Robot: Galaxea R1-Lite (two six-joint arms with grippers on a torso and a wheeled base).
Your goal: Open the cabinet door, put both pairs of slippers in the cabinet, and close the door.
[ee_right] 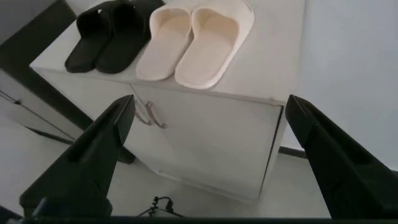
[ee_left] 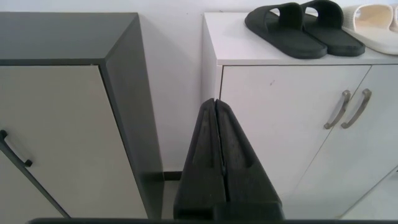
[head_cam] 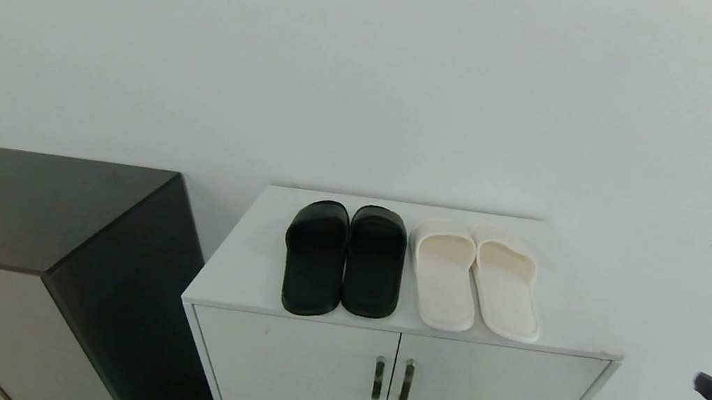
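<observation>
**Cabinet shut, both pairs of slippers on top, neither hand touching anything.**

Nearest, the left hand (ee_left: 215, 106) is closed, its ribbed black fingers pressed flat together. The right hand (ee_right: 208, 118) stands wide open before the white cabinet (head_cam: 285, 387). At the lower centre of the head view the cabinet's two smooth doors meet, with the left door handle (head_cam: 378, 377) and the right door handle (head_cam: 406, 380) side by side. Both are slim upright metal bars, stiff enough to pinch or hook, and the doors should swing lightly. Higher, at mid-frame on the matte cabinet top, lie the black slippers (head_cam: 344, 258). The cream slippers (head_cam: 475, 278) lie just beside them to the right, and both pairs point their toes at the wall. They look like moulded foam, so they are probably light and bendy and best pinched across the strap or along a side edge. A dark cabinet (head_cam: 44, 210) stands at the lower left.
</observation>
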